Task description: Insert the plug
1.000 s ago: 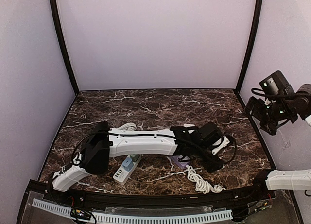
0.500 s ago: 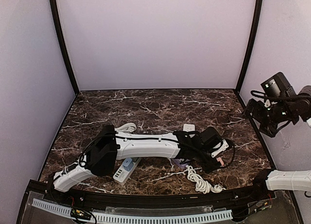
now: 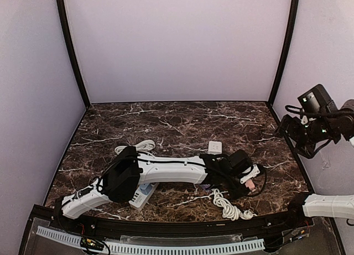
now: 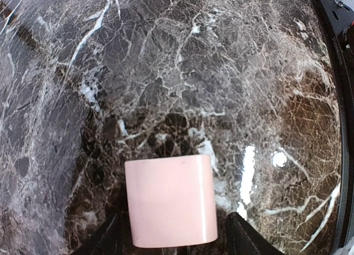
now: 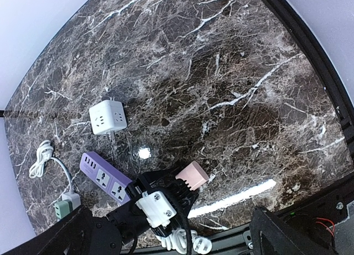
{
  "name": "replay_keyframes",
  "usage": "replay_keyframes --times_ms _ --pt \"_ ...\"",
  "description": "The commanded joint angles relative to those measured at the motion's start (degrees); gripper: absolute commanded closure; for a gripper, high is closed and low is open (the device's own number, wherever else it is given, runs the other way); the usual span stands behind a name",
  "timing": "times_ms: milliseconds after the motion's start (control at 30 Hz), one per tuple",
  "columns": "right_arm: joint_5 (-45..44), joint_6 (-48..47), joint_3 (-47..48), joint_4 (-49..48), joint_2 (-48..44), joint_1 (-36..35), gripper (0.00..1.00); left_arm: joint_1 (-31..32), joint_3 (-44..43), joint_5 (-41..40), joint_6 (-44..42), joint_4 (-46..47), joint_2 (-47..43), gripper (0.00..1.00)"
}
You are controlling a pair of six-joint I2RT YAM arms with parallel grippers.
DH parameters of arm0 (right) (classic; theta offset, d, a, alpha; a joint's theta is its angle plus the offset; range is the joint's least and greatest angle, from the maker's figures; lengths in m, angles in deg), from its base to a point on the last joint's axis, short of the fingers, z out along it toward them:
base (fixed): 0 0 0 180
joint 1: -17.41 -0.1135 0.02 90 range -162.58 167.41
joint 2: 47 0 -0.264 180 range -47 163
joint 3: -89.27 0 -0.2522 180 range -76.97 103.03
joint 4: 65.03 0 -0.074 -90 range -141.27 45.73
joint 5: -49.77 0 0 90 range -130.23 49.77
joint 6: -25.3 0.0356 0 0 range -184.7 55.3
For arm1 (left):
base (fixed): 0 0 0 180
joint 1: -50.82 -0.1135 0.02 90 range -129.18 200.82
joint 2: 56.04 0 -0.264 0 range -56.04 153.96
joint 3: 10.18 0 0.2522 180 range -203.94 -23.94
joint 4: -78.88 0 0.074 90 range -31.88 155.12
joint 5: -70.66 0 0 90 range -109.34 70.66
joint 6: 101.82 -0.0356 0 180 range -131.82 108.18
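I had the left gripper (image 4: 174, 238) closing around the pink plug (image 4: 168, 199) near the front right of the marble table (image 3: 166, 116), the right gripper (image 3: 301, 139) spread empty aloft, so I judged the grasp was under way and the plug next needed aligning with the purple power strip (image 5: 105, 180).

The left arm (image 3: 166, 167) is white with black joints and a thin black cable. Its end effector (image 3: 248, 186) is black.

**The left gripper (image 3: 246, 186) was closing around a pink plug (image 3: 251, 184)**

The left arm (image 3: 166, 169) lay stretched across the marble table (image 3: 182, 119), the pink plug at its tip. A white cube (image 3: 214, 147) sat just beyond it, a coiled white cable (image 3: 228, 205) nearer the front edge.
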Motion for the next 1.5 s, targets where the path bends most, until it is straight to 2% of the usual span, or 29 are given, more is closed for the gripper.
replay_keyframes --times_ms 0,333,800,1000,1200,1467 --pt "0.6 -0.2 -1.0 -0.2 -0.5 0.3 0.02 0.2 -1.4 0.6 -1.0 0.0 0.1 0.38" --pt "0.9 -0.3 -1.5 0.0 -0.8 0.2 0.02 0.2 -1.6 0.4 -0.8 1.1 0.9 0.45" --pt "1.4 -0.4 -2.2 -0.3 -0.8 0.2 0.02 0.2 -1.6 -0.5 -1.5 1.7 0.2 0.71" --pt "1.0 -0.7 -1.9 -1.2 -0.8 0.2 0.02 0.2 0.5 -1.3 -2.1 1.2 -5.5 0.77" --pt "0.4 -2.4 -0.4 -2.5 -0.1 0.3 0.01 0.2 5.9 -3.0 -2.9 1.9 -12.4 0.79" --pt "0.5 -5.6 3.1 -5.2 2.0 0.2 0.01 0.2 8.6 -4.0 -3.9 0.1 -19.6 0.88"
